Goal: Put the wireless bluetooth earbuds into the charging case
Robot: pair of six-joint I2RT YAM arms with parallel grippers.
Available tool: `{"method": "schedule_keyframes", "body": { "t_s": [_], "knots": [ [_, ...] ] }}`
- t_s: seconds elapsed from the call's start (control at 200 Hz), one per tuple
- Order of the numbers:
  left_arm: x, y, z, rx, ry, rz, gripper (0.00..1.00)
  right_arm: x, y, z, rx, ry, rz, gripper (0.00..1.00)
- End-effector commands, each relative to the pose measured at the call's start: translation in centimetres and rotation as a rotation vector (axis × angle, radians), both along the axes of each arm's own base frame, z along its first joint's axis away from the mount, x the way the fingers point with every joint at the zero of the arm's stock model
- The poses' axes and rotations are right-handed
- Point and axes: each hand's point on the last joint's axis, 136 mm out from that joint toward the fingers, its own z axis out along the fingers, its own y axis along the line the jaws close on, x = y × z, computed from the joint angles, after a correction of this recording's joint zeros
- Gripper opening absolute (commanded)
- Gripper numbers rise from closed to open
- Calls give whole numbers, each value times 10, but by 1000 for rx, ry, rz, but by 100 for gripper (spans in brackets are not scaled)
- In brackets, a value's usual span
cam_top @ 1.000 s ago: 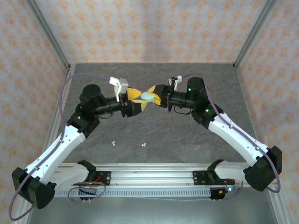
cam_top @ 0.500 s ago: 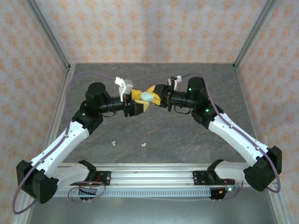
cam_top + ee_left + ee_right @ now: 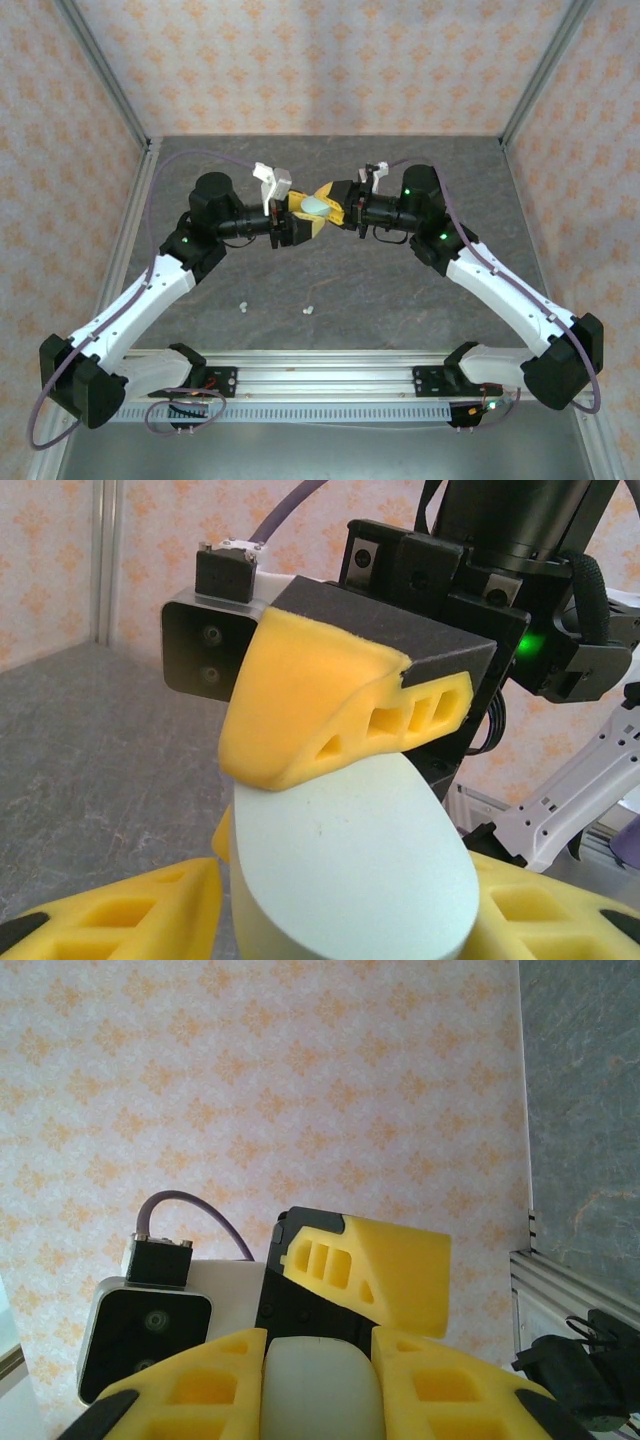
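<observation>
- Pale green charging case (image 3: 315, 206) up in mid-air over the table (image 3: 400, 290), clamped snug in right gripper (image 3: 320, 1370); likely presented for lid opening.
- Fingers of left gripper (image 3: 345, 910) flanking same case closely, crosswise to the right's. Pressing or merely near: cannot tell.
- Down on the table, white earbud (image 3: 243, 305) and second earbud (image 3: 308, 310), well apart from the case, not yet picked up.

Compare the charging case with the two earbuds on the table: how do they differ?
The charging case is pale green; the earbuds are white. The case is far bigger than either earbud. The case is held in the air by the right gripper, with the left gripper flanking it; the earbuds lie loose on the table. Both look rounded.
</observation>
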Motion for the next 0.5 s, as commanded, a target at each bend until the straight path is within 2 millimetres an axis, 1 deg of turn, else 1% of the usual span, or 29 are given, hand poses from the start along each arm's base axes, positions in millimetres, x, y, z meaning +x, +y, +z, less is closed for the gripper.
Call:
{"method": "schedule_keyframes", "body": {
  "t_s": [0.0,0.165,0.3,0.495],
  "knots": [
    [-5,-4,26,-39,-83,-29,56,-10,-2,29,66,-51,26,10],
    [-6,-5,30,-51,-85,-30,57,-10,-2,29,69,-51,28,10],
    [-6,-3,33,-55,-93,-20,59,-9,-2,24,64,-42,27,10],
    [-5,-1,31,-39,-100,2,59,-10,-2,21,63,-36,30,10]
  ]
}}
